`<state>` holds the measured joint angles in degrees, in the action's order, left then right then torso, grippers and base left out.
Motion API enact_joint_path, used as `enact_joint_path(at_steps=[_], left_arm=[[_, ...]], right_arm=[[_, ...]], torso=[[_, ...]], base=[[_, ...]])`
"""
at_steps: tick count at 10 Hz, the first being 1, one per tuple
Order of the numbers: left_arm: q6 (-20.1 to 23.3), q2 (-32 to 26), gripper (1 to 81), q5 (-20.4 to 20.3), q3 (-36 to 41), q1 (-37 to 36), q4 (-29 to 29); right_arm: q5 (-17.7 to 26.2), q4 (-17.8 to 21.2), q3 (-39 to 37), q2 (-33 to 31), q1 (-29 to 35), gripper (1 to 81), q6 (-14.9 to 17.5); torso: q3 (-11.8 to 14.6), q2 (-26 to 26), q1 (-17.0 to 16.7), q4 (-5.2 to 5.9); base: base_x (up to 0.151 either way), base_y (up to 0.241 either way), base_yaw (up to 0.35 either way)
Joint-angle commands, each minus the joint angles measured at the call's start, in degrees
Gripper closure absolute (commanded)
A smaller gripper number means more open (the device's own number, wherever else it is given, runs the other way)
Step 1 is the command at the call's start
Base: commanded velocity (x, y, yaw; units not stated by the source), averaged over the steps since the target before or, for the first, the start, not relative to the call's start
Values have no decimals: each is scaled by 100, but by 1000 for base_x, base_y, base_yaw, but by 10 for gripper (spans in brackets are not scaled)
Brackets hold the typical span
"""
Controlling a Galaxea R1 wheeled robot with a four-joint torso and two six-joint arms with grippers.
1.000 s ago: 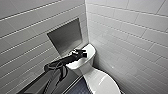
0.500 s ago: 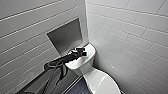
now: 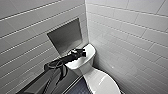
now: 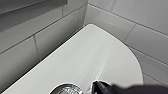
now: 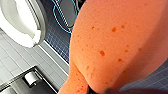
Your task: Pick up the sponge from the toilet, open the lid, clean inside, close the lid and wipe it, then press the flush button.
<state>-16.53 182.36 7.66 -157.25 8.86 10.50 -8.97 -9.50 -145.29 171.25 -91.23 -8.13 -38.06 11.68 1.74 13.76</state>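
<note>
Nothing moved; right gripper (image 5: 96,90) pinches sponge (image 5: 120,42); left gripper (image 3: 82,53) over toilet (image 3: 100,82).

This is a bathroom, a small toilet cubicle. A white ceramic toilet (image 3: 96,77) with a chrome flush button (image 4: 65,89) on its cistern stands in a corner of white wall tiles (image 3: 130,30), below a flat grey panel. The floor (image 5: 57,42) is dark small tile, and what looks like a paper roll (image 5: 31,78) sits in a metal holder.
</note>
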Motion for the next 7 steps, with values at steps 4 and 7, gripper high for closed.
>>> enact_joint_path(at_steps=[4, 7], left_arm=[[1, 64, 811, 17, -8, -881, 23], [1, -41, 811, 8, -8, -925, -4]], right_arm=[[449, -114, 89, 113, -163, 811, 22], [458, -123, 89, 122, -163, 811, 22]], torso=[[0, 0, 0, 0], [0, 0, 0, 0]], base=[[0, 0, 0], [0, 0, 0]])
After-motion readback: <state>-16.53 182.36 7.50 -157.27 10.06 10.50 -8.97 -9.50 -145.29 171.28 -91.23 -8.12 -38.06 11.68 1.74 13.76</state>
